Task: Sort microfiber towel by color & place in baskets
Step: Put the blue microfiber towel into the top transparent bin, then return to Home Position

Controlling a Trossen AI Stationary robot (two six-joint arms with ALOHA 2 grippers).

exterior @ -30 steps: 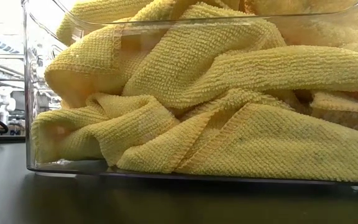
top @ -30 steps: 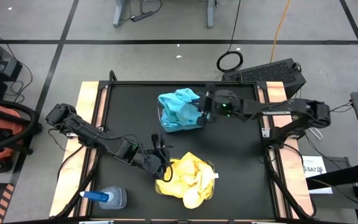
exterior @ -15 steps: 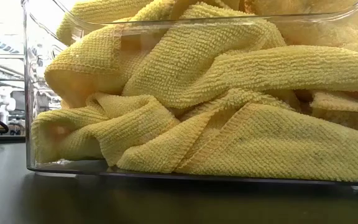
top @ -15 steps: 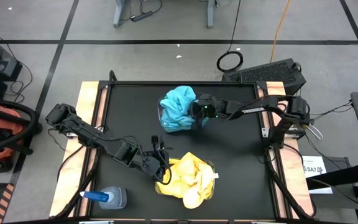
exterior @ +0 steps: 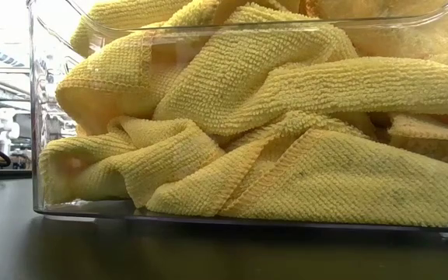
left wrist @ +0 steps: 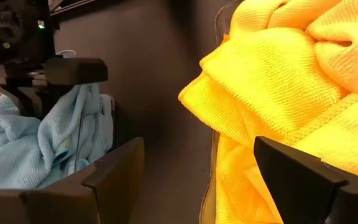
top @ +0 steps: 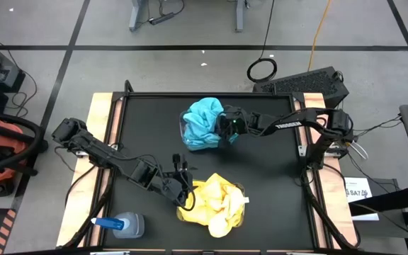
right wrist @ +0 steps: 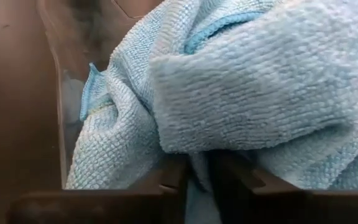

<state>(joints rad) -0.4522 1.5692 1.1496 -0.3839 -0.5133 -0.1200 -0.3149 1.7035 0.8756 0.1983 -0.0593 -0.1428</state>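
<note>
Over the blue-filled basket [top: 185, 134], the right gripper [top: 223, 125] pinches a turquoise towel [right wrist: 241, 87] between nearly closed fingers; the left gripper [top: 184, 190] stands wide beside the yellow towels [top: 214, 202]

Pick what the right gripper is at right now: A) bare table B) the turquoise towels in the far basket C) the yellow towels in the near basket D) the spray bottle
B: in the high view the right gripper sits at the turquoise towels heaped in their basket, fingers nearly closed on turquoise cloth in its wrist view.
</note>
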